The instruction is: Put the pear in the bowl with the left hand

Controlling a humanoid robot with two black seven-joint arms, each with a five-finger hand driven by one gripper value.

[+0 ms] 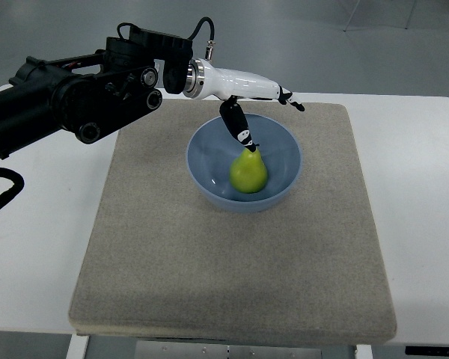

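Observation:
A green pear point(248, 171) rests inside the pale blue bowl point(209, 149) in the middle of the mat. My left hand point(262, 105) hovers over the bowl's far rim, its arm reaching in from the left. Its fingers are spread and hold nothing. The thumb point(238, 123) points down toward the pear's top and ends just above the stem. The other fingertips point(293, 101) stretch to the right, past the bowl's far edge.
A beige mat point(232, 277) covers most of the white table point(419, 224). The bulky black forearm point(75, 93) lies over the mat's far left corner. A loose black cable point(4, 191) curls at the left edge.

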